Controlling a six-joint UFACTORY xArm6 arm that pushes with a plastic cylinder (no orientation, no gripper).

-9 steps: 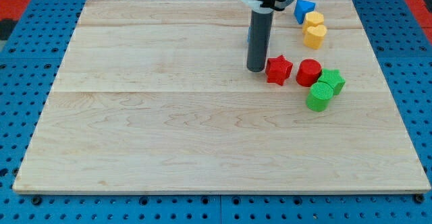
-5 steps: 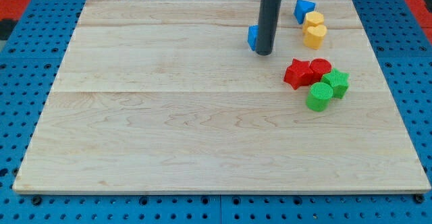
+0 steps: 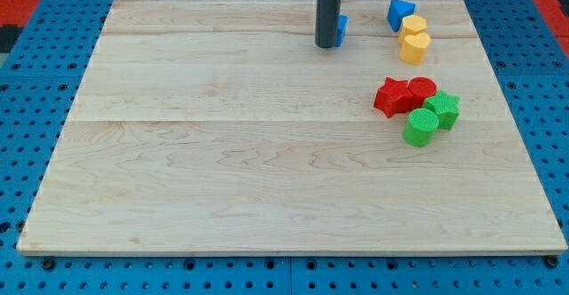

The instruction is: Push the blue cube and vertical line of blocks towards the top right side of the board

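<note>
My tip (image 3: 327,44) is near the board's top, just left of the blue cube (image 3: 342,29), which the rod mostly hides. To the right, a vertical line of blocks runs down: a blue triangular block (image 3: 399,13), a yellow block (image 3: 413,27) and a yellow heart-like block (image 3: 414,47). Lower right lies a cluster: a red star (image 3: 390,97), a red cylinder (image 3: 421,90), a green star (image 3: 443,108) and a green cylinder (image 3: 420,128).
The wooden board (image 3: 222,153) lies on a blue pegboard surface (image 3: 18,108). The board's right edge (image 3: 511,108) is close to the green blocks.
My tip pushed the red star right against the red cylinder, then moved up and left. The blue cube has shifted up the board; my tip is now on its left side.
</note>
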